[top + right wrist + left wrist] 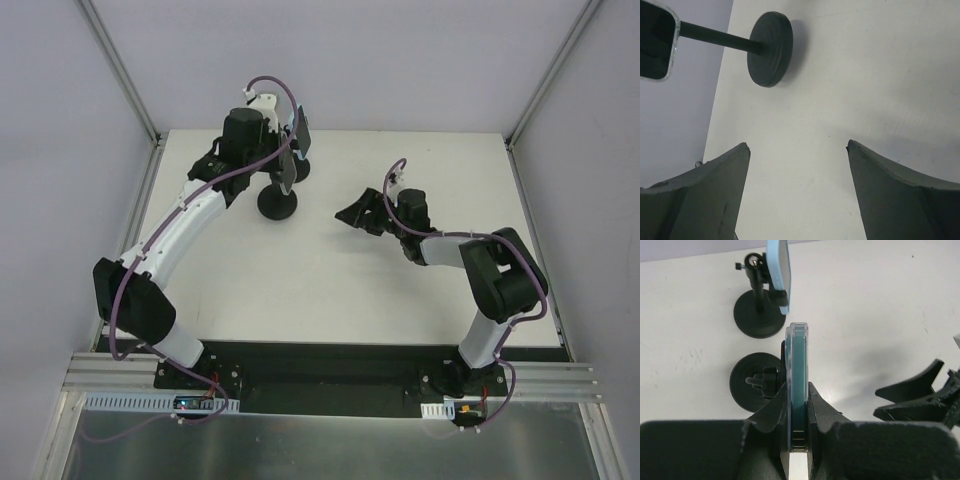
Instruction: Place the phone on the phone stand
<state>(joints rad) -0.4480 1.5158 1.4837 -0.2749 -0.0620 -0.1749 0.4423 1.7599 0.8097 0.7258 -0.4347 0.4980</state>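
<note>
In the left tool (798, 394), a teal phone (799, 355) stands edge-on.

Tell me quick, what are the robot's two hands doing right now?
Left gripper: closed, holding the phone by its flat faces.
Right gripper: open, holding nothing.

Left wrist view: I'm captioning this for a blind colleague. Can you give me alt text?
The left arm's fingers grip a phone edge-on, upright beside an empty black stand on the white table. Behind it, a second stand carries a light blue phone; the right arm's fingers show at right.
</note>
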